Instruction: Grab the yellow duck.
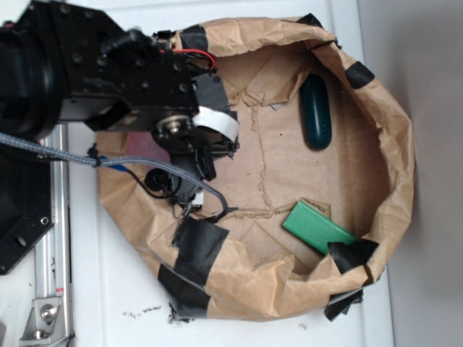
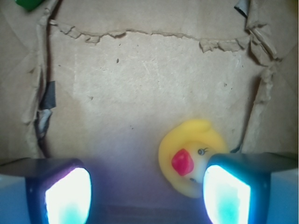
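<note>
The yellow duck [image 2: 191, 158], a small rubber toy with a red beak, lies on the brown paper floor in the wrist view. It sits between my fingers, close against the right finger [image 2: 226, 196] and well apart from the left one [image 2: 67, 196]. My gripper [image 2: 147, 196] is open and holds nothing. In the exterior view the gripper [image 1: 184, 181] hangs low over the left part of the paper tray, and the arm hides the duck.
A green block [image 1: 318, 228] lies at the tray's lower right, and its corner [image 2: 29, 3] shows in the wrist view. A dark teal oval object [image 1: 316, 112] rests at the upper right. The crumpled paper rim [image 1: 394, 144] patched with black tape [image 1: 192, 246] rings everything.
</note>
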Robot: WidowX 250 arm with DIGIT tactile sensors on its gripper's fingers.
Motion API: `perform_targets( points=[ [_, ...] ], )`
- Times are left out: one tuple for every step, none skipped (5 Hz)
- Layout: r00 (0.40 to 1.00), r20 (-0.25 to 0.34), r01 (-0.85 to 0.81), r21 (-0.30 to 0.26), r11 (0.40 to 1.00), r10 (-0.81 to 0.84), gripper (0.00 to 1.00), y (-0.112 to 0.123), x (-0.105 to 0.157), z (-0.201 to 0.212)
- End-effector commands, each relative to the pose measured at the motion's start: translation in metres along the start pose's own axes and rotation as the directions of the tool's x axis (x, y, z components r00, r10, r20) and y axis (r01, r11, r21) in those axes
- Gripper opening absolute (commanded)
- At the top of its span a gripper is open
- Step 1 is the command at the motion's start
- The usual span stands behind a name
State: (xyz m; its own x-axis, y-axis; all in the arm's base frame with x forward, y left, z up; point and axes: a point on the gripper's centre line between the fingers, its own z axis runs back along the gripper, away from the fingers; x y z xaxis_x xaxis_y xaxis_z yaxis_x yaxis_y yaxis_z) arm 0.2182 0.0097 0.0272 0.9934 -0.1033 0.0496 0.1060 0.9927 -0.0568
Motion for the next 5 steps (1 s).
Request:
perform_targets(
  points=[
    [1.000,0.000,0.010,0.015,1.000,-0.010,1.00,-0.003,-0.001,-0.006],
    [1.000,-0.001,0.016,0.017,1.000,-0.016,1.00,-0.005,0.000,-0.006],
    [1.000,-0.014,0.013,0.027,1.000,-0.012,1.00,-0.004,0.000,-0.008],
    [0.999,-0.018,-0.038,0.041,0.998,0.039,1.00,0.014,-0.005,-0.011],
    [0.997,-0.015,-0.077,0.049,0.996,0.078,1.00,0.027,-0.007,-0.009]
  ],
)
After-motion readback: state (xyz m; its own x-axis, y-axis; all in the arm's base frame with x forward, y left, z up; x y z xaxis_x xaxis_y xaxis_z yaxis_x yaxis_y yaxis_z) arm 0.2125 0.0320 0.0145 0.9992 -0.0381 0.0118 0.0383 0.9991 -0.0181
